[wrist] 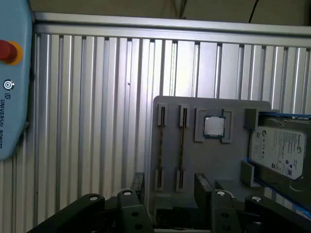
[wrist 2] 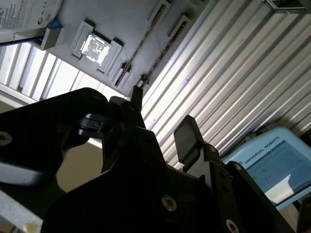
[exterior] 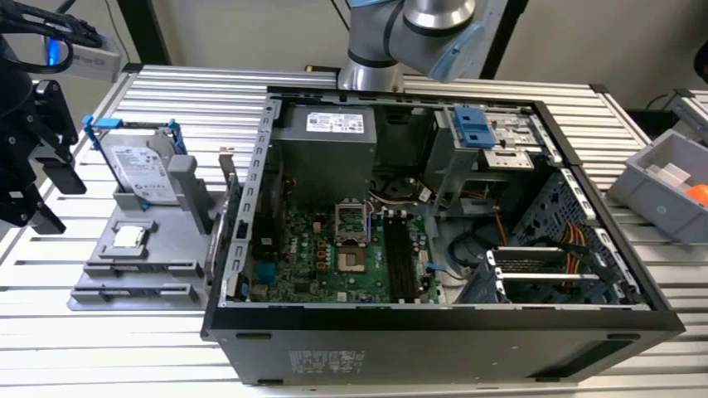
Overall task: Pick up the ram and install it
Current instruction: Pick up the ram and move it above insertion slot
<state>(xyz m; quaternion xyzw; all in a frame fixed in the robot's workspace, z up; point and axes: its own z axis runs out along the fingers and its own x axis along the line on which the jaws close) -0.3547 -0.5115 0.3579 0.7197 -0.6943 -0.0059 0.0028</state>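
A grey holder (wrist: 214,160) lies on the ribbed table and has two narrow slots. In one slot a thin brownish strip (wrist: 182,145) stands edge-on; it looks like the ram, though I cannot be sure. My gripper (wrist: 170,187) hangs above the holder's near edge, open, with nothing between its black fingers (wrist: 138,184). The second wrist view shows the gripper (wrist 2: 163,119) the same way, over the holder (wrist 2: 131,19). In the exterior view the gripper (exterior: 50,195) is at the far left, above and beside the holder (exterior: 133,257). The black motherboard slots (exterior: 399,257) lie inside the open computer case (exterior: 443,319).
On the holder also sit a small square silver chip (wrist: 214,126) and a silver hard drive (wrist: 282,153). A light-blue pendant (wrist: 12,97) with a red button lies on the table. A grey bin (exterior: 669,186) stands at the exterior view's right.
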